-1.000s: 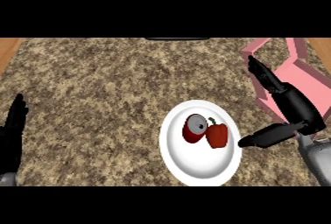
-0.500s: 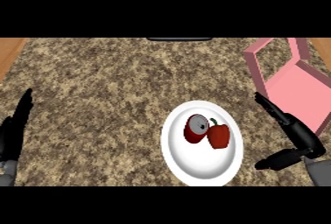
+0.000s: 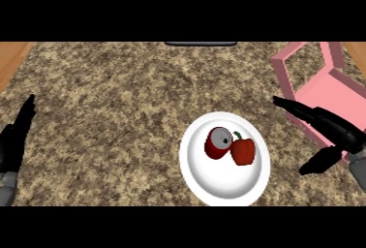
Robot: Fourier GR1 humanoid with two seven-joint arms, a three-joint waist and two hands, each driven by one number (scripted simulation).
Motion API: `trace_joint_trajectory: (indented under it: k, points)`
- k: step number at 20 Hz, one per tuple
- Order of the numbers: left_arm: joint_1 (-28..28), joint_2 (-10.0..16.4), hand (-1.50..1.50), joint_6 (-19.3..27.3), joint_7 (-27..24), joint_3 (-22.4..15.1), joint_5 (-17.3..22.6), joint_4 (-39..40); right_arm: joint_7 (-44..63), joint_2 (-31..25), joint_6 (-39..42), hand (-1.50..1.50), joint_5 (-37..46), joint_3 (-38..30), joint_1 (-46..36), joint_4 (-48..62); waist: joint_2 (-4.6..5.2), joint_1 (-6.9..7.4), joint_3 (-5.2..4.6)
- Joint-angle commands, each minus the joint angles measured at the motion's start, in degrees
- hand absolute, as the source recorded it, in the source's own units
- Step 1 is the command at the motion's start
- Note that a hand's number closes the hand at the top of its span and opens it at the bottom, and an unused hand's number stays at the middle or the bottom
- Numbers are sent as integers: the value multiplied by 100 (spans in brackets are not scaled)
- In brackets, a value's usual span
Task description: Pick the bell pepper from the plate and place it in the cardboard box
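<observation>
A red bell pepper [image 3: 244, 150] with a green stem lies on a white plate [image 3: 221, 181] at the lower middle of the counter. A red can [image 3: 217, 142] with a grey lid rests against the pepper's left side. My right hand [image 3: 330, 131] hangs to the right of the plate, open, fingers stretched toward the upper left and thumb pointing down. It touches nothing. The pink box [image 3: 323, 87] lies open at the upper right, partly behind that hand. My left hand [image 3: 16, 140] rests open at the left edge, fingers up.
The speckled stone counter [image 3: 121, 106] spreads across the view, with wooden strips at its far left and right corners. A dark object [image 3: 201, 43] shows at the back edge.
My right hand has drawn down and away from the box toward the lower right, then shifted slightly back up toward the box. The pepper and can have not moved.
</observation>
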Motion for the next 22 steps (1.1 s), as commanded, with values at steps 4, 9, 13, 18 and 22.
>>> trace_joint_trajectory:
  k: [4,9,13,18,22]
  points:
    - [-127,-204,0,34,91,-87,-164,69,1548,100,800,-150,934,869,-612,-478,-11,-26,-2]
    - [-238,-231,0,-187,-154,75,-179,367,1970,731,1464,-150,1153,967,-1270,139,14,28,4]
    - [-35,-465,0,31,-199,145,-429,252,2212,681,1742,-150,1466,743,-1221,-202,-8,-25,5]
    - [-163,-341,0,-419,-68,446,-431,239,2069,992,1654,-150,1952,663,-719,-310,-9,-42,7]
    - [-17,-423,0,-452,173,575,-551,-112,2075,1282,1903,-150,2254,529,-834,-206,-8,-18,8]
